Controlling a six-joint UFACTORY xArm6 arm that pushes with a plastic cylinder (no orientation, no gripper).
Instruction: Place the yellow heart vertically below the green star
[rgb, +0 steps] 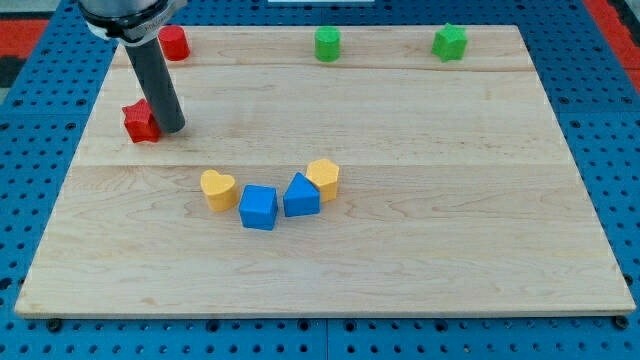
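- Resting at upper left of the frame: my tip (170, 130), the lower end of a dark rod, touching or just beside the right side of a red star-like block (141, 121).
- No claw on this rod — so no wide, narrow or holding state to tell.
- Second red block (175, 42), shape unclear, near the board's top-left corner, partly behind the arm's housing.
- Yellow heart (217, 188) left of centre in the lower middle of the frame — well apart from my tip, lower and to the right of it.
- Blue cube (259, 207) just beside the heart's lower right; whether touching, cannot tell.
- Blue block (301, 195), wedge-like, just right of the cube, with a narrow gap between them.
- Second yellow block (324, 178), shape not clear, touching the wedge-like block at its upper right; the four forming a shallow arc.
- Green star (450, 41) at upper right of the frame, near the top edge, far from the heart.
- Green block (328, 44), roughly cylindrical, at top centre, left of the star.
- Wooden board (450, 230) lying on a blue perforated table (620, 140).
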